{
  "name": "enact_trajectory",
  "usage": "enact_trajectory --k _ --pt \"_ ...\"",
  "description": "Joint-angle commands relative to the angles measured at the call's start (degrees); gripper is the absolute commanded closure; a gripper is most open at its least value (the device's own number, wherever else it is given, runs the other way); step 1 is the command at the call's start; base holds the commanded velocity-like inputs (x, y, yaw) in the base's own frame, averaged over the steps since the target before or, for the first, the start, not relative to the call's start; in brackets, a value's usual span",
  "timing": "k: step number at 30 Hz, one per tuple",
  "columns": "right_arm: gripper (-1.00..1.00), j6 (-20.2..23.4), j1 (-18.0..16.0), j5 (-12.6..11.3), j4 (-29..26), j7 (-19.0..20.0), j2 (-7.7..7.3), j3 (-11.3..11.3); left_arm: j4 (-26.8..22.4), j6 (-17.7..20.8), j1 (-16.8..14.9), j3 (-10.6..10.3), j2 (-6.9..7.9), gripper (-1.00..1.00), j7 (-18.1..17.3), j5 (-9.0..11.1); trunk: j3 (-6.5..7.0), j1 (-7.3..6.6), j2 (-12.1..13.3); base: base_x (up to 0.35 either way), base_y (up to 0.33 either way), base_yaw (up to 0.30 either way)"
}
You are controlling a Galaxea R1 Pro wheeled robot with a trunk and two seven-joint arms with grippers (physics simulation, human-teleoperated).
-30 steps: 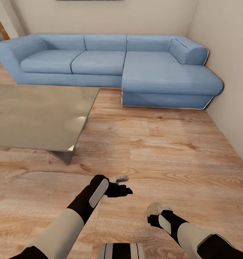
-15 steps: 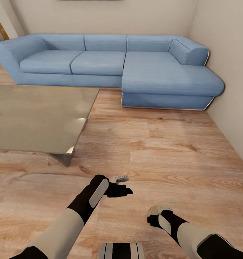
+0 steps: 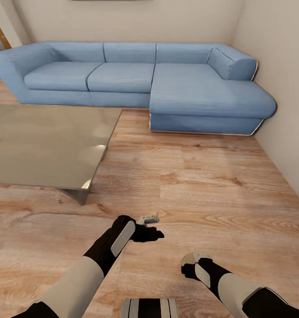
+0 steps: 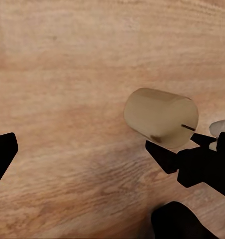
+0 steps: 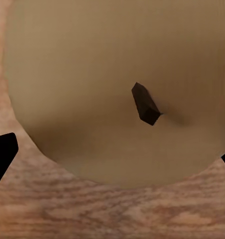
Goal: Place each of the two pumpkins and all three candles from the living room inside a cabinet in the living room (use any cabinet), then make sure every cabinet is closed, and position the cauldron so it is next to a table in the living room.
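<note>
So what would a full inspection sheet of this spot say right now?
Surface: wood floor; the table, glossy grey top, ahead on the robot's left.
Job's things: one candle, cream with a dark wick, standing upright on the floor, below the right gripper's fingers.
Clutter: nothing seen.
Grippers: right gripper open over the candle, not holding it; left gripper open, holding nothing.
Cables: nothing seen.
Surroundings: blue corner sofa beyond the table; beige wall on the right.

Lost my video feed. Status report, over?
Left gripper jaws open, holding nothing. Right gripper jaws open, holding nothing, above a candle on the wood floor. Table ahead-left, sofa beyond.
</note>
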Motion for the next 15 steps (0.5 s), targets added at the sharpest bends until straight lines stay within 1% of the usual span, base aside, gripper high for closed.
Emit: enact_trajectory --k 1,4,12,15 --pt "-1.00 0.31 0.00 -0.54 -0.13 -0.34 -0.01 0.48 -0.04 0.13 -0.02 -0.40 0.00 -1.00 0.58 0.60 -0.04 -0.01 -0.02 0.033 0.000 0.000" --pt "-1.00 0.31 0.00 -0.54 -0.13 -0.34 -0.01 0.48 0.00 0.14 -0.02 -0.51 0.00 -1.00 0.59 0.60 -0.04 -0.01 -0.02 0.148 0.000 0.000" --pt "-1.00 0.31 0.00 -0.54 -0.13 -0.34 -0.01 0.48 0.00 0.09 -0.02 -0.58 0.00 -1.00 0.58 0.60 -0.04 -0.01 -0.02 0.299 0.000 0.000" --pt "-1.00 0.31 0.00 -0.54 -0.13 -0.34 -0.01 0.48 0.01 0.07 -0.02 -0.59 0.00 -1.00 0.59 0.60 -0.04 -0.01 -0.02 0.098 0.000 0.000"
